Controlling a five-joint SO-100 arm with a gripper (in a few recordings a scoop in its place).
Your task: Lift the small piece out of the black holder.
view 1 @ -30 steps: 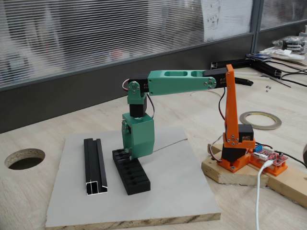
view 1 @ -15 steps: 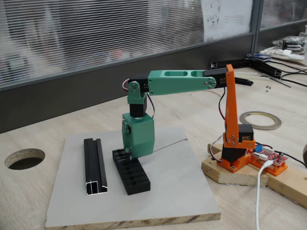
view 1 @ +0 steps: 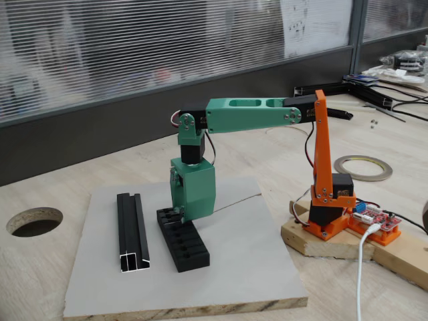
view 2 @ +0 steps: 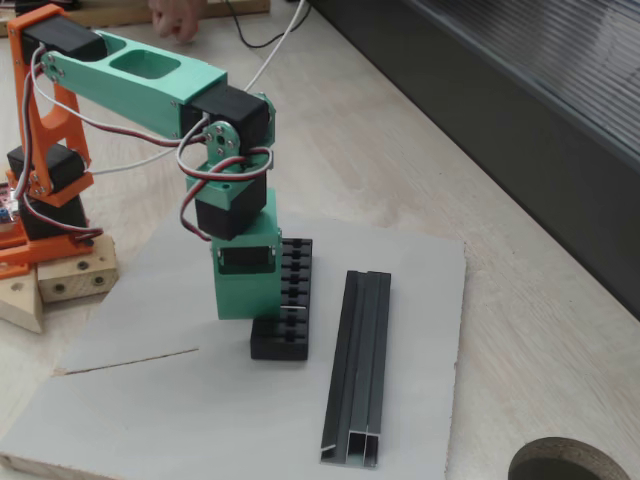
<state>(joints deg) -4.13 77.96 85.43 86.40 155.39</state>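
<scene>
A fixed view, end effector (view 1: 179,215) on black holder (view 1: 185,243), tips hidden

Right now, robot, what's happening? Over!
Gripper down on the black holder's far end, jaws hidden. Small piece not made out. Black channel rail beside the holder, apart from it.

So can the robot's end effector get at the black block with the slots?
Probably yes. The end effector is already down on the far end of the black block, nothing lies between them, and the black rail sits apart beside it.
</scene>
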